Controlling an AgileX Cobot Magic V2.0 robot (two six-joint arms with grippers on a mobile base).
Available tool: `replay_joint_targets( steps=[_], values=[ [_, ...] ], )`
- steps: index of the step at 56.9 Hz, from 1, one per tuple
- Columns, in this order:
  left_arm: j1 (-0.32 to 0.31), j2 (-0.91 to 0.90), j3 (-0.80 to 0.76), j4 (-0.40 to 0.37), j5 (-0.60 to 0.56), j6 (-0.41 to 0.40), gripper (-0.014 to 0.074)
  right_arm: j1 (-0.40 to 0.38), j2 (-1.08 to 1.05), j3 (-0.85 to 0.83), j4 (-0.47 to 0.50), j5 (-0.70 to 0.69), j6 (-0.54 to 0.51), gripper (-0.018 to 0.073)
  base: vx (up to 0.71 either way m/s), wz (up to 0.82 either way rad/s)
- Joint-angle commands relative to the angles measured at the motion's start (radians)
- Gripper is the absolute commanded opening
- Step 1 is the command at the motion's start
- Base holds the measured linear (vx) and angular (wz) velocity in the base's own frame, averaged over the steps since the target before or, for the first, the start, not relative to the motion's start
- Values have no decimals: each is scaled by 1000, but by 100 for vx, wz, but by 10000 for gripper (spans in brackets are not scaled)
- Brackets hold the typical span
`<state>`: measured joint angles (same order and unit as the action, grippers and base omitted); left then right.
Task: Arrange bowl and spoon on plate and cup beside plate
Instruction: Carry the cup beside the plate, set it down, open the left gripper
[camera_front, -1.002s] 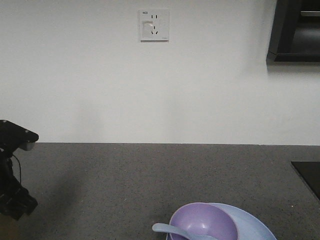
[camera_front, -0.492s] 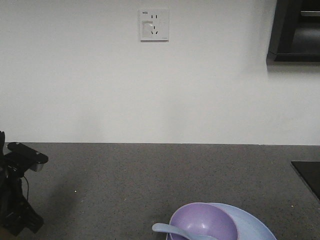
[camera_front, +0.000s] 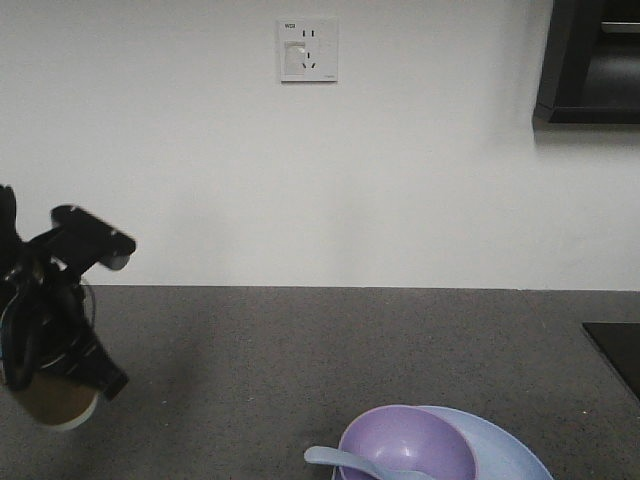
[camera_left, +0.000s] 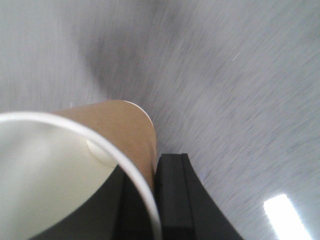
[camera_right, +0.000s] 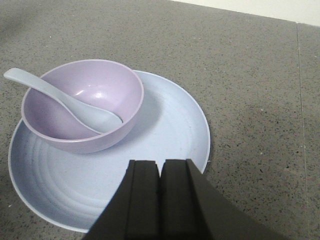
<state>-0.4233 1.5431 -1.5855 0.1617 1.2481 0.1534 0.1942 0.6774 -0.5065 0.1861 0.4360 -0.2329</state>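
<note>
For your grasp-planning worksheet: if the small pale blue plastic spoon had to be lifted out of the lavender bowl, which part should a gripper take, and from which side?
Take the small pale blue plastic spoon by its handle tip, from above. The handle sticks out past the rim of the lavender plastic bowl, free of it, while the scoop lies down inside, where the wall would probably crowd the fingers.

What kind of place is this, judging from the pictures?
Probably a kitchen or a mock-up of one: a dark speckled stone-like countertop against a white wall with a power socket, a dark cabinet-like fixture at the upper right, and tableware such as a blue plate holding a purple bowl.
</note>
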Motion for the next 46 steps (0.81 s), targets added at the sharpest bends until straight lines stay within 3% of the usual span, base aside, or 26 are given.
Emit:
replay_joint_targets(
  steps=[1,14,21,46],
  values=[
    [-71,-18,-93,-43,-24,7,-3,-2,5,-32,-5,-80,-2,-8,0,0],
    [-198,97,-197,-121,-22,21,-3,-2,5,-32,-1,-75,-2,-8,0,0],
    [-244,163,-219,-127,-15,20,-3,-2,5,-32,-1,-75,-2,-8,0,0],
    [-294,277,-216,-132,-15,20,0,-2,5,-32,-1,-77,-2,-8,0,0]
  ],
)
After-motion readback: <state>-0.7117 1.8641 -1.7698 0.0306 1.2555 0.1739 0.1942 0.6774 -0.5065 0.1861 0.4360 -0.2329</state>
